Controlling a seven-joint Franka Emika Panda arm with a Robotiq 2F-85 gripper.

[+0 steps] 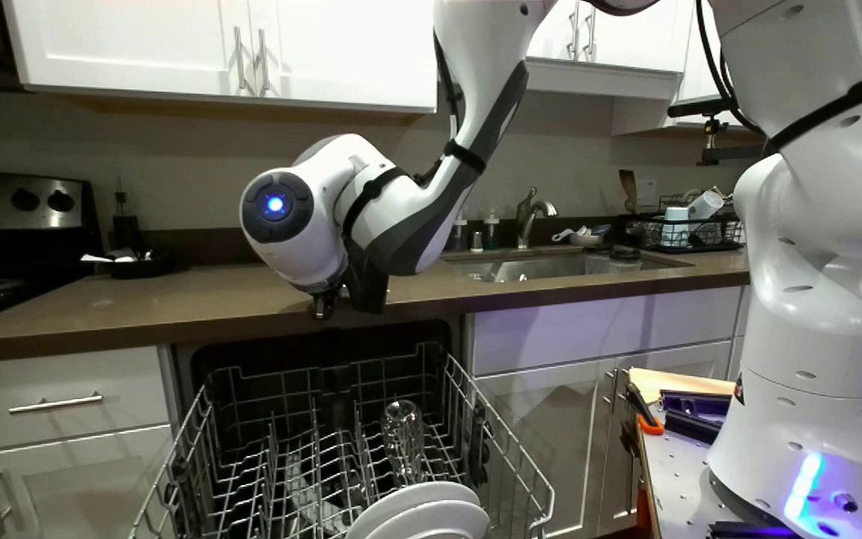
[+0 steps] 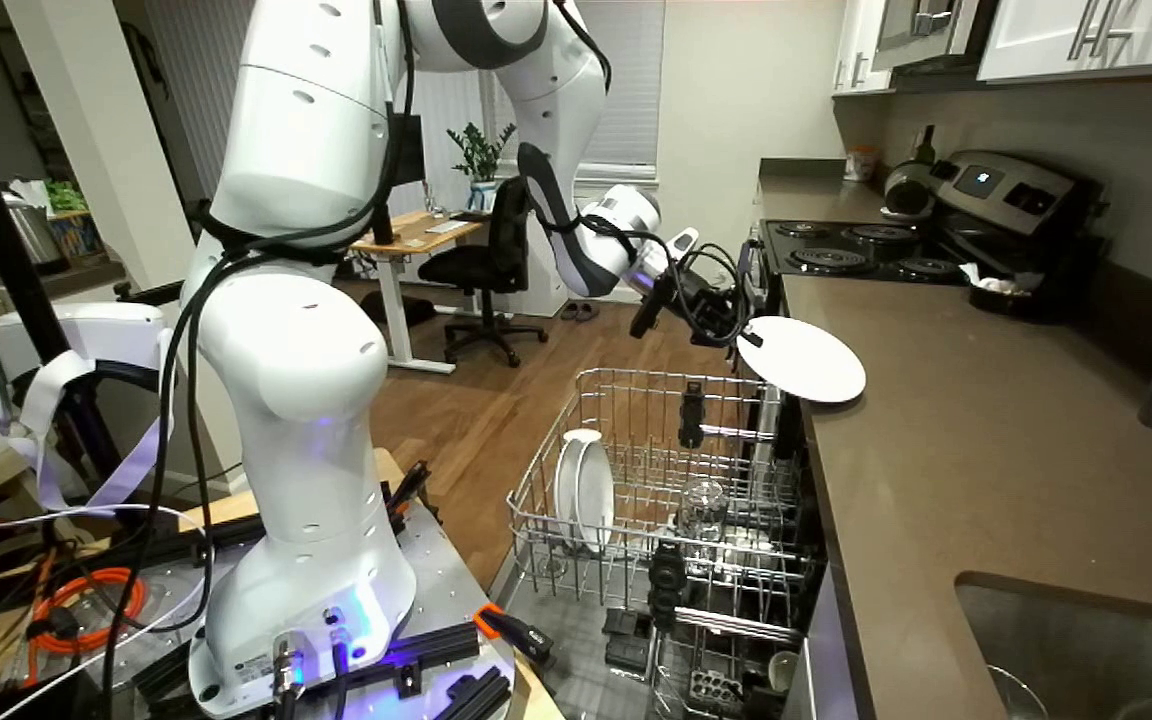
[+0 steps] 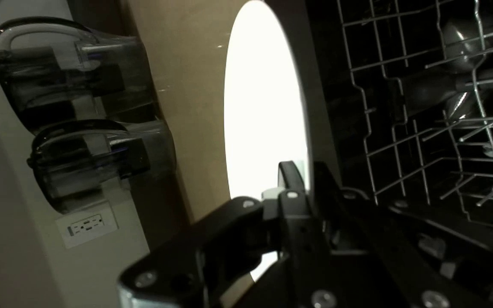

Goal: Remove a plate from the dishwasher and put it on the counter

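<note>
The white round plate point(image 2: 802, 362) is held out over the front edge of the brown-grey counter point(image 2: 986, 430), tilted; whether its low edge touches the counter is unclear. My gripper point(image 2: 748, 338) is shut on the plate's near rim. In the wrist view the fingers point(image 3: 307, 177) lie on either side of the plate point(image 3: 263, 98). In an exterior view my gripper point(image 1: 322, 305) points down at the counter's front edge and the held plate is hidden. The dishwasher point(image 1: 393, 337) is open below, its wire rack point(image 2: 636, 375) pulled out.
Two other white plates point(image 1: 431, 509) stand in the rack with a clear glass point(image 1: 402, 438). The sink point(image 2: 1086, 620), stove point(image 2: 856, 245) and a black dish point(image 2: 1006, 295) line the counter. Glass pitchers point(image 3: 105, 158) show in the wrist view.
</note>
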